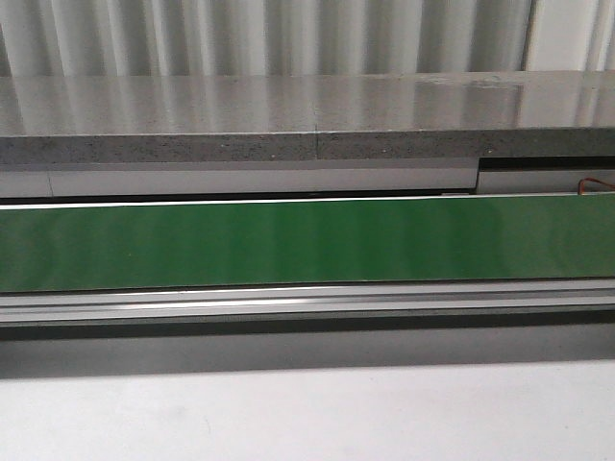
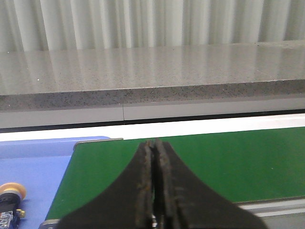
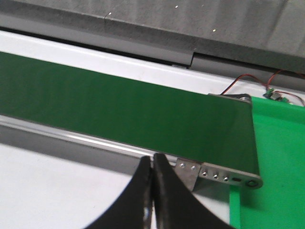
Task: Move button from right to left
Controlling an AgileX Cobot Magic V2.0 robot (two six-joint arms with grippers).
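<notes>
Left black two-finger gripper [image 2: 155, 191]: fingers pressed together, holding nothing. Right black gripper [image 3: 152, 195]: likewise closed, empty.

Small push-button with yellow mushroom cap, black collar [image 2: 8, 200]: lies on blue mat [image 2: 33, 167] beside end of long green conveyor belt [image 2: 214, 162], only partly in left wrist view; absent from front view.

Judged light, rigid, hard plastic; rounded cap likely slippery, so pinch flat body sides below collar.

Behind: grey speckled stone ledge [image 1: 288, 115].

No readable writing or brand.

The conveyor belt [image 1: 307, 245] is plain dark green. The counter [image 1: 288, 120] is grey, finely speckled. The button [image 2: 10, 202] has a yellow cap and lies on a blue surface [image 2: 33, 167]. The wires [image 3: 248, 81] are red and black.
</notes>
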